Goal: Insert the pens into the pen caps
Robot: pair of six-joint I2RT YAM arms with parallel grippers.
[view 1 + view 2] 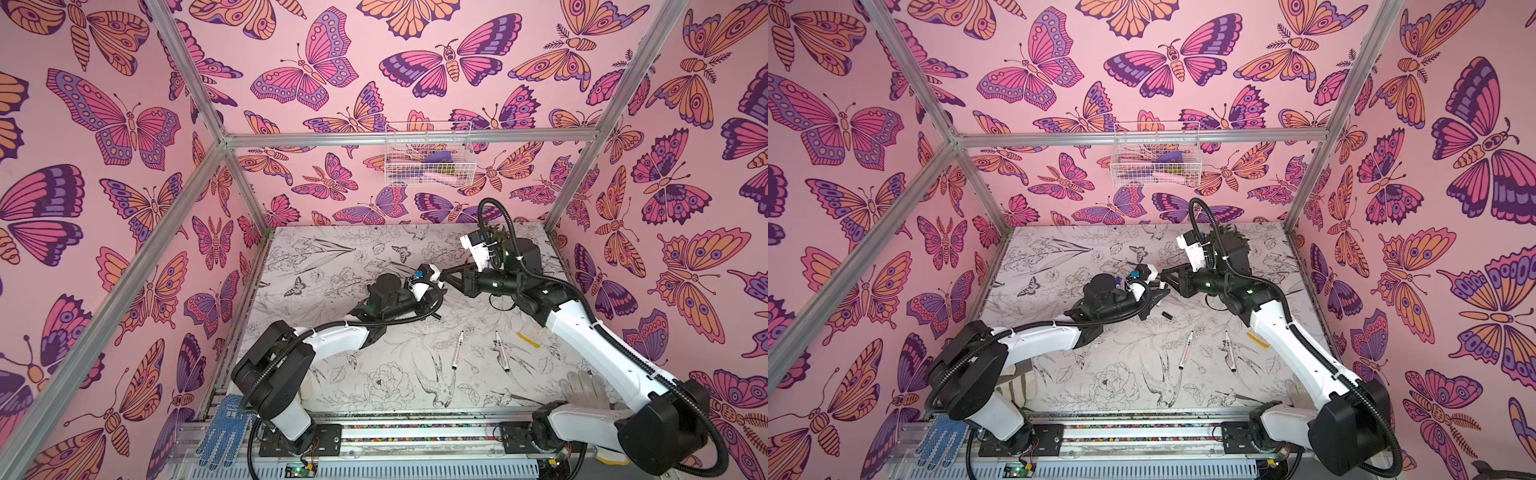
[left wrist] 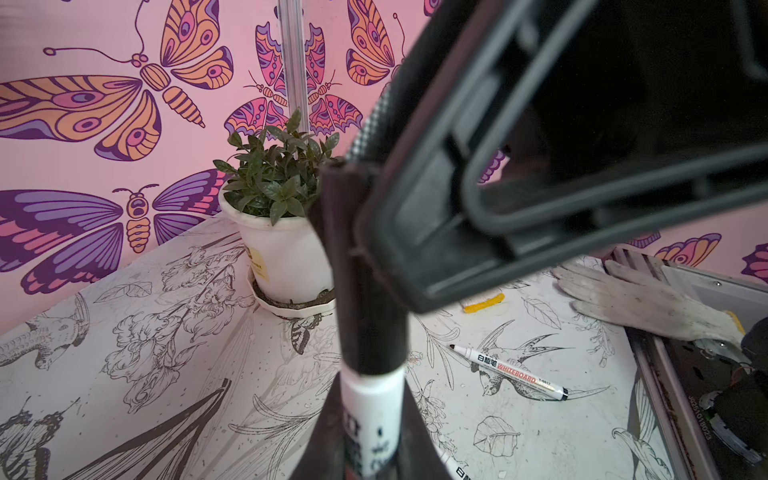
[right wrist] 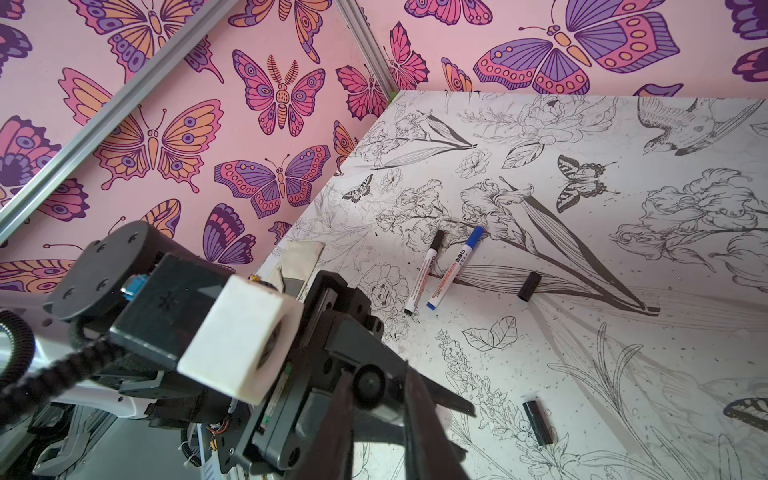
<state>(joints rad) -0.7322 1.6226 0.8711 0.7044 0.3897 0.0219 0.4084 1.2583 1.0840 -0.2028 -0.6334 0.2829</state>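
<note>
My left gripper (image 2: 372,390) is shut on a white pen (image 2: 370,424), held above the middle of the table. A black pen cap (image 2: 370,299) sits over that pen's tip. My right gripper (image 3: 376,382) meets it from the right, jaws slightly parted around the cap's round end (image 3: 368,386), with a gap on one side. In both top views the grippers meet tip to tip (image 1: 442,282). Two uncapped pens (image 1: 457,349) (image 1: 500,351) lie nearer the front. A black-capped pen (image 3: 424,274) and a blue-capped pen (image 3: 455,268) lie side by side. Two loose black caps (image 3: 529,286) (image 3: 538,422) rest on the table.
A potted plant (image 2: 278,232) stands in the back right corner. A white glove (image 2: 640,299) and a small yellow-edged piece (image 2: 484,302) lie at the right side. A wire basket (image 1: 428,156) hangs on the back wall. A blue glove (image 1: 220,432) lies at the front left.
</note>
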